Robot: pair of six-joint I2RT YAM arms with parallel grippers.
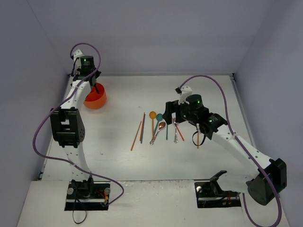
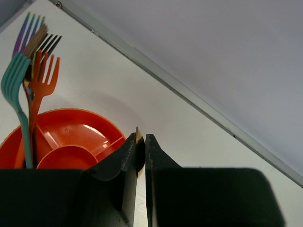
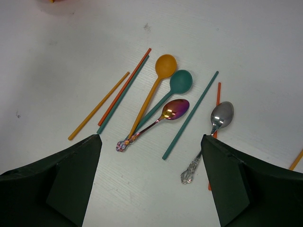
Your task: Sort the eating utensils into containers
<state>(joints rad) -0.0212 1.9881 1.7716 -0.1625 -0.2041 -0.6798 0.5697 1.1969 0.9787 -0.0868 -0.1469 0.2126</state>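
The orange-red cup [image 2: 71,137] has inner compartments and holds several upright forks, among them a teal fork [image 2: 14,75] and an orange fork [image 2: 43,78]. My left gripper [image 2: 141,139] is shut on a thin gold utensil [image 2: 138,134], seen edge-on just right of the cup's rim; in the top view that gripper [image 1: 93,86] is over the cup [image 1: 97,100]. My right gripper [image 3: 150,142] is open and empty above an orange spoon [image 3: 165,65], a teal spoon [image 3: 181,81], an iridescent pink spoon [image 3: 175,109], a silver spoon [image 3: 221,114] and several chopsticks.
The chopsticks include a yellow-orange one [image 3: 98,106], a red one [image 3: 125,86] and a teal one [image 3: 191,115]. Another orange stick [image 1: 198,135] lies by the right arm. Grey walls close in the table on the left, back and right.
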